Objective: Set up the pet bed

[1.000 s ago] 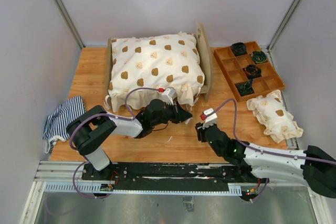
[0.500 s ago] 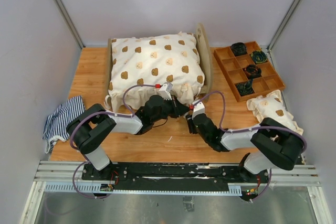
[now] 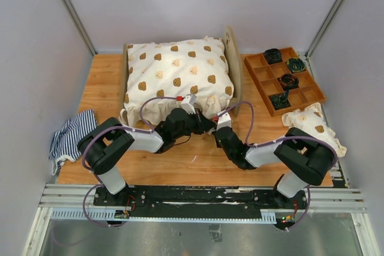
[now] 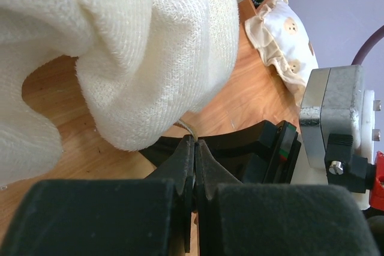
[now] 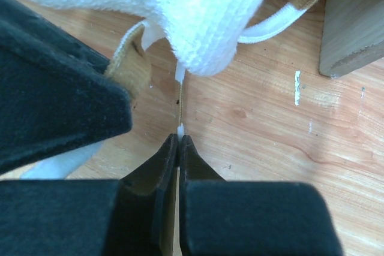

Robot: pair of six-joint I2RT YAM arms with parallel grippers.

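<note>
The pet bed (image 3: 232, 58) is a light plywood frame at the back of the table, headboard on the right. A large cream cushion with brown bear prints (image 3: 177, 76) covers it and hangs over the near edge. My left gripper (image 3: 208, 125) is at the cushion's near-right corner, shut (image 4: 194, 142) on a thin tan tie that comes out of the cream cloth (image 4: 150, 58). My right gripper (image 3: 217, 129) is close beside it, shut (image 5: 179, 137) on a thin white-and-tan tie (image 5: 179, 76) under the same corner (image 5: 198, 22). A bed leg (image 5: 354, 22) stands just to the right.
A brown tray with square compartments (image 3: 258, 76) holding dark items sits at the back right. A small bear-print pillow (image 3: 312, 130) lies in front of it. A navy-and-white striped cloth (image 3: 72, 136) hangs over the table's left edge. Grey walls close in both sides.
My right arm swung in from the front right to the cushion's near-right corner and shut its jaws on a tie. The left gripper stayed shut in place.
</note>
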